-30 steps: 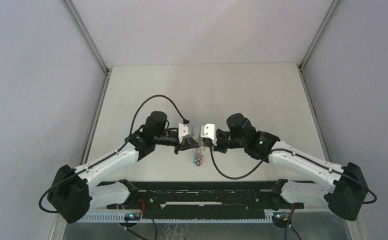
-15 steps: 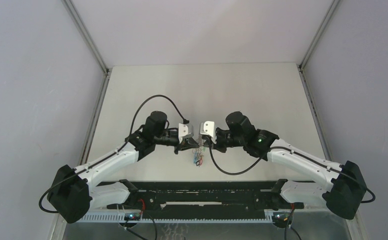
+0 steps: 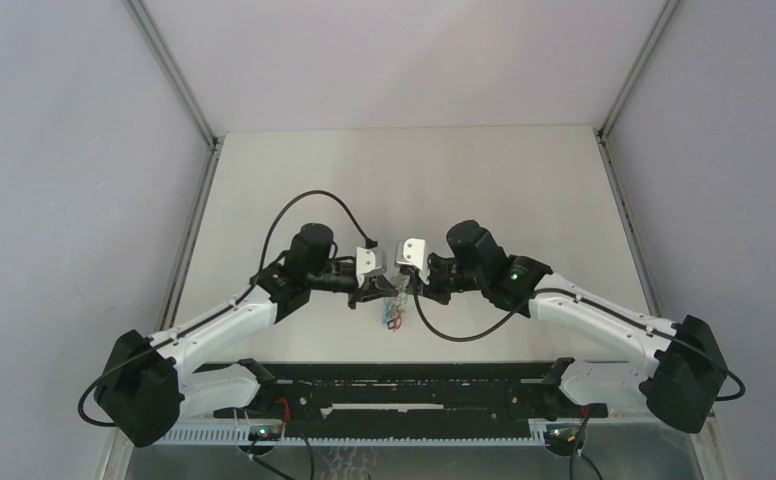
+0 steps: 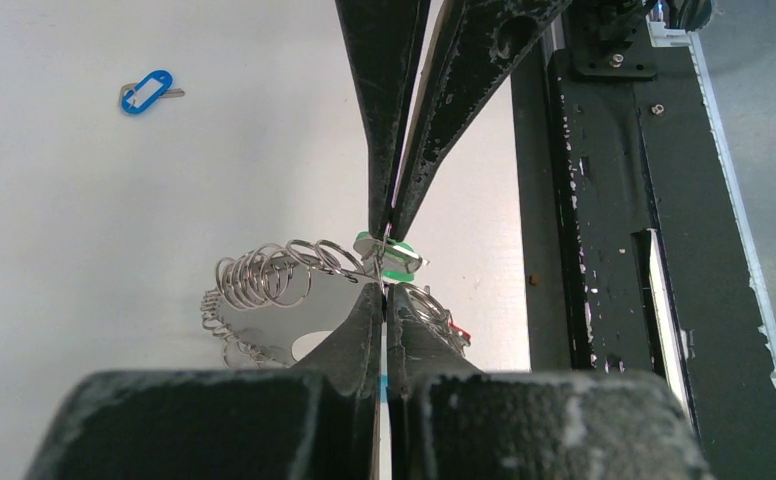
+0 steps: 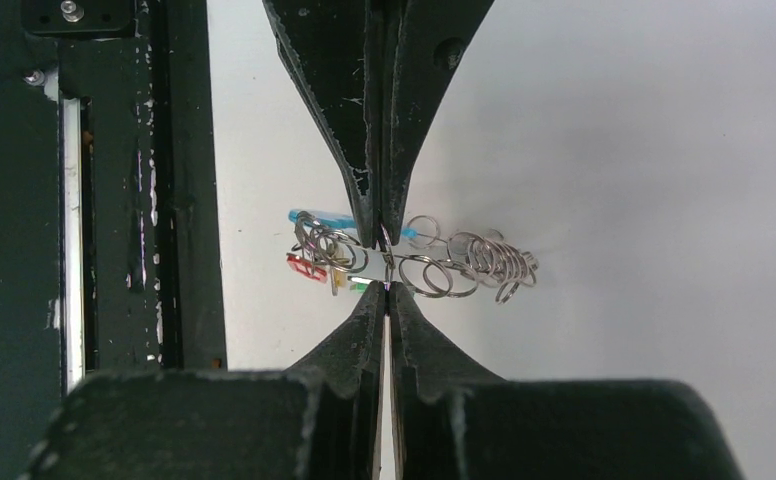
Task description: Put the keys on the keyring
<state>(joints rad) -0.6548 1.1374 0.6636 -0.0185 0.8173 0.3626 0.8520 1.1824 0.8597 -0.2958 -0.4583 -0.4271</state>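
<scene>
Both grippers meet tip to tip above the table's near middle. My left gripper [image 3: 378, 291] [image 4: 384, 292] is shut on the keyring [image 4: 264, 275], a thin wire hoop with a fringe of silver links [image 5: 469, 262] and a light-blue sleeve [image 5: 332, 216]; blue shows between its jaws. My right gripper [image 3: 404, 288] [image 5: 386, 290] is shut on a thin metal piece right at the green-tagged key [image 4: 396, 256] [image 5: 361, 286]. Red [image 5: 304, 266] and yellow [image 5: 336, 284] tags dangle from the hoop. The keys hang as a small bunch [image 3: 394, 318] under the grippers. A blue-tagged key [image 4: 146, 92] lies loose on the table.
The black rail [image 3: 404, 385] carrying the arm bases runs along the near edge, close beneath the hanging bunch. Grey walls [image 3: 84, 200] enclose the table on the left, right and back.
The right arm has shifted a little, its gripper still meeting the left gripper. The hanging bunch is still about where it was. Both grippers stay shut.
</scene>
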